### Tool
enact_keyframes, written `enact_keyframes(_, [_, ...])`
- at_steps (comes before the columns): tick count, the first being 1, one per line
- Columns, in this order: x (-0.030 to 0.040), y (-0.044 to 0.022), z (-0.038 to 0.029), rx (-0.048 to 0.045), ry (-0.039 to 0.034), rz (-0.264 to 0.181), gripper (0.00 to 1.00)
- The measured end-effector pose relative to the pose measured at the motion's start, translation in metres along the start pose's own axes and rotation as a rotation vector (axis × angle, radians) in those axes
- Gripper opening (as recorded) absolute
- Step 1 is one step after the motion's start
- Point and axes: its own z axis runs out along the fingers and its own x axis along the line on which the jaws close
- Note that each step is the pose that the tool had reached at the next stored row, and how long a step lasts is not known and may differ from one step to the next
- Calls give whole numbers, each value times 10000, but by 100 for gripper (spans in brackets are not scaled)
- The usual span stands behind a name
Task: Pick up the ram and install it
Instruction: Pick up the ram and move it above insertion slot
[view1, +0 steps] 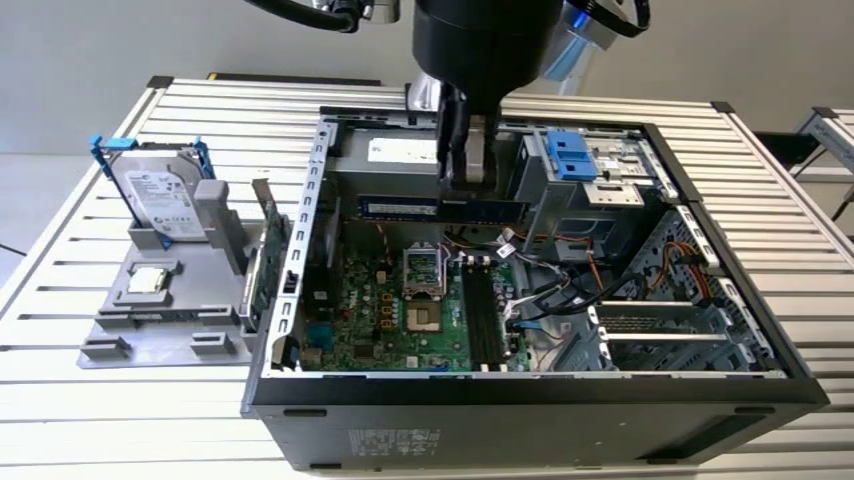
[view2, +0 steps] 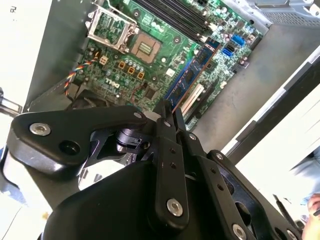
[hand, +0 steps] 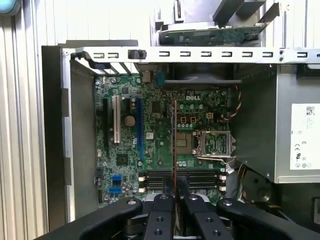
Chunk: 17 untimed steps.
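My gripper (view1: 466, 186) hangs above the open computer case (view1: 310, 200), shut on the ram (view1: 400, 208), a long dark-blue stick held level over the motherboard (view1: 367, 315). In the second wrist view the ram (view2: 186, 82) juts out past the closed fingertips of the gripper (view2: 168, 109). In the first wrist view the ram (hand: 174, 140) shows edge-on as a thin line rising from the gripper (hand: 175, 194). The black memory slots (view1: 481, 320) lie below on the board, beside the processor socket (view1: 424, 268), apart from the ram.
A silver hard drive (view1: 160, 195) in a blue frame and a green expansion card (view1: 274, 245) stand in a grey holder (view1: 147, 320) at the exterior view's left. Cables (view1: 574, 290) and drive bays (view1: 587, 160) crowd the case's right side. The slatted table (view1: 80, 420) surrounds everything.
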Motion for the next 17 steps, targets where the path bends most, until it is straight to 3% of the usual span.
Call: enact_keyframes(17, [-11,-301,-3,0,0,27,0])
